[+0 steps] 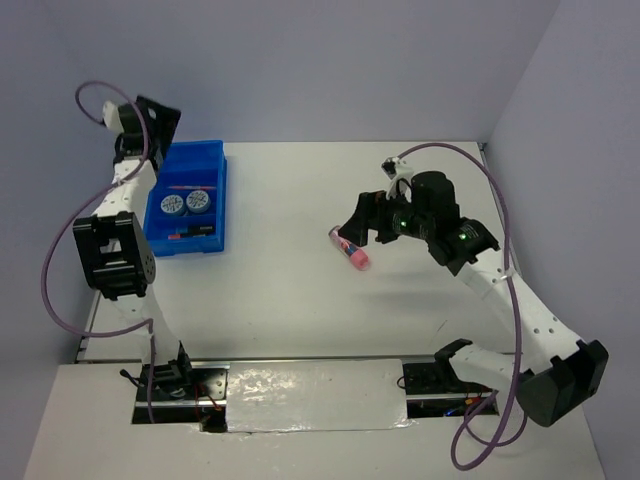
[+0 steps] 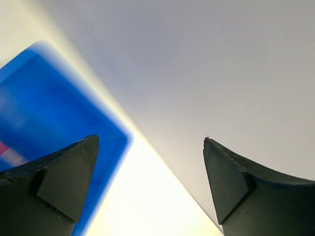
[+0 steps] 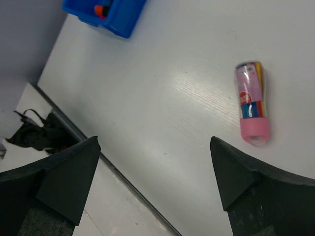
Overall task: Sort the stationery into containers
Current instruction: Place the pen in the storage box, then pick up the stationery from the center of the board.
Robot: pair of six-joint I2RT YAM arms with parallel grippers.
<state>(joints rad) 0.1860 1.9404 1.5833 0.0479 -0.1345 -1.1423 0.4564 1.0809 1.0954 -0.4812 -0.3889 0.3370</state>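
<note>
The blue tray [image 1: 187, 195] stands at the back left of the table. Two round blue-white discs [image 1: 172, 205] lie in it, with dark stubby pens [image 1: 192, 232] in its near compartment. My left gripper [image 1: 163, 128] hovers over the tray's far end, open and empty [image 2: 150, 140]; the blurred tray [image 2: 49, 108] shows under its left finger. A pink-capped tube [image 1: 350, 250] lies on the table at centre right. My right gripper [image 1: 362, 230] hangs open well above the table. In the right wrist view the tube [image 3: 252, 105] lies beyond the right finger, outside the open gripper [image 3: 155, 140].
The tray's corner [image 3: 108, 12], with an orange cap inside, shows at the top of the right wrist view. The table's near edge [image 3: 123, 177] and a cable bundle [image 3: 39, 135] lie below. Walls close the table at the back and right.
</note>
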